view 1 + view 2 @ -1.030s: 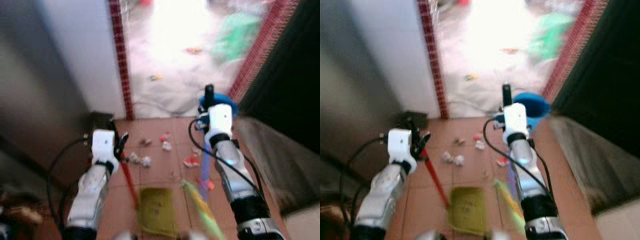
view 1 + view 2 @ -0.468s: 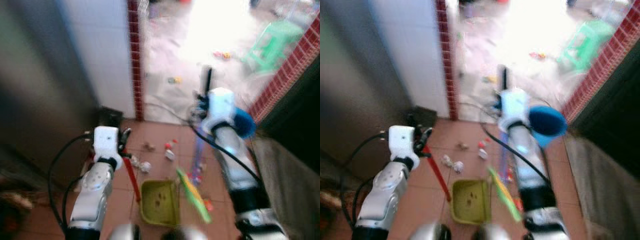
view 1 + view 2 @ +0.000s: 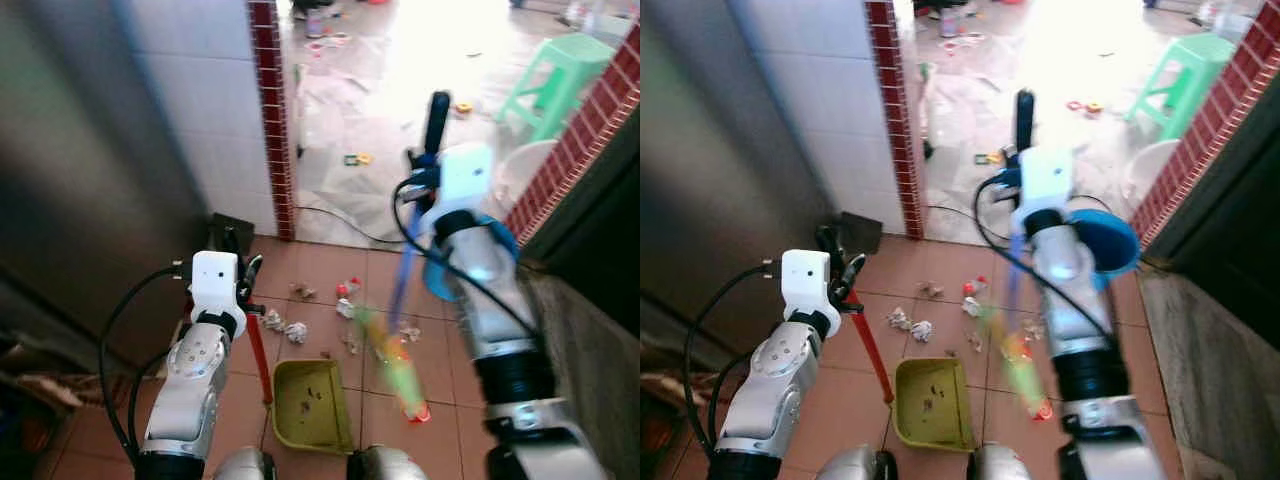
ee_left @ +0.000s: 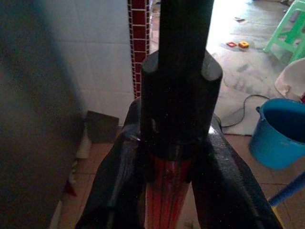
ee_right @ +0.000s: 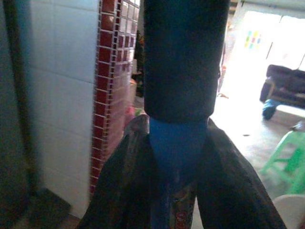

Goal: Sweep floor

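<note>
A yellow-green dustpan rests on the red floor tiles near my feet. Its red handle rises to my left gripper, which is shut on it; the left wrist view shows the handle clamped between the black fingers. My right gripper is shut on the broom's blue handle, just below its black top grip. The broom's coloured bristles are blurred, low to the right of the dustpan. Crumpled paper scraps and other litter lie beyond the dustpan.
A blue bucket stands behind my right arm. A red-brick pillar and a white tiled wall are on the left, with a dark wall on the right. Beyond the doorway are a green stool, a cable and scattered litter.
The view has swung to the left and sharpened. My right arm has risen and reached forward with the broom, its bristles swinging beside the dustpan. The left arm holds the dustpan handle as before.
</note>
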Tool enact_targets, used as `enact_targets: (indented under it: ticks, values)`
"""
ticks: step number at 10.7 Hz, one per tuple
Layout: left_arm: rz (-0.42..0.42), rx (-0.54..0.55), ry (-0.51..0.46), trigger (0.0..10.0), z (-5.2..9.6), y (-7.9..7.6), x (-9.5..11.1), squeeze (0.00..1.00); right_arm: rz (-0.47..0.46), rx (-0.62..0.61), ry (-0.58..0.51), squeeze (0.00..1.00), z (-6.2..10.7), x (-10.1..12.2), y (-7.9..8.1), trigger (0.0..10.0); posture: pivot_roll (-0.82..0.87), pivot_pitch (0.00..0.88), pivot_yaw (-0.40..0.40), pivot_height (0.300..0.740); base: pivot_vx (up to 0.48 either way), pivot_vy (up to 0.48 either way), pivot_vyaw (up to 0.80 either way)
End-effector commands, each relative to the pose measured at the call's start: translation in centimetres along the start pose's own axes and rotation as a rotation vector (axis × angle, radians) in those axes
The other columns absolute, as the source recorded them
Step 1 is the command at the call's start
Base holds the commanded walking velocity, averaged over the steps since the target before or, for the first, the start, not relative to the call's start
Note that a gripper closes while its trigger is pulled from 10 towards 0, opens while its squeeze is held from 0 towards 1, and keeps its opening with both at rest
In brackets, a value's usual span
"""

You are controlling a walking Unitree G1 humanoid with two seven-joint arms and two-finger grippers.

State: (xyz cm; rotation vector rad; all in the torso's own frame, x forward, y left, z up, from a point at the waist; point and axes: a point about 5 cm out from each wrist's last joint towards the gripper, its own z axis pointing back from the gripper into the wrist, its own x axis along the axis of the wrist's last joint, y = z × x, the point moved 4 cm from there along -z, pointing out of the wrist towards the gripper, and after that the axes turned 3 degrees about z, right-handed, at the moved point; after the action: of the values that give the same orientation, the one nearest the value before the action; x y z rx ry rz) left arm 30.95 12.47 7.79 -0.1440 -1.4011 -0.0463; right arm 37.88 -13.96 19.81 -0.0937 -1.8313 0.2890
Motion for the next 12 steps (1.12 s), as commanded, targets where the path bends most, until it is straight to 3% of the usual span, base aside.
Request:
enact_targets:
  ticks: [1, 4, 8, 9, 10, 12]
  values:
    - [-0.002, -0.017, -0.012, 10.0, -0.3, -0.5, 0.3, 0.00, 0.044, -0.034, -0.061, 0.00, -0.6, 1.5, -1.1, 10.0, -0.09, 0.071, 0.023, 0.740, 0.000, 0.000, 0.00]
    - [-0.010, 0.034, -0.062, 10.0, -1.0, 0.8, 1.1, 0.00, 0.153, -0.154, 0.037, 0.00, -0.3, -1.9, -4.3, 10.0, -0.06, 0.088, 0.011, 0.740, 0.000, 0.000, 0.00]
    - [0.015, 0.067, -0.145, 10.0, -1.7, 0.9, 1.9, 0.00, 0.245, -0.197, 0.166, 0.00, 0.5, -5.2, -4.1, 10.0, -0.07, 0.096, 0.012, 0.740, 0.000, 0.000, 0.00]
    - [0.019, 0.055, -0.150, 10.0, -1.9, 0.6, 1.8, 0.00, 0.208, -0.198, 0.188, 0.00, 0.7, -5.9, -3.8, 10.0, -0.08, 0.093, 0.008, 0.740, 0.000, 0.000, 0.00]
    - [0.025, 0.052, -0.138, 10.0, -2.0, 0.5, 1.5, 0.00, 0.200, -0.199, 0.202, 0.00, 0.7, -6.2, -3.7, 10.0, -0.08, 0.094, 0.007, 0.740, 0.000, 0.000, 0.00]
    - [0.012, 0.006, 0.034, 10.0, -2.8, -0.3, -1.4, 0.00, 0.137, -0.243, 0.286, 0.00, 1.1, -8.0, -3.7, 10.0, -0.08, 0.091, 0.005, 0.740, 0.000, 0.000, 0.00]
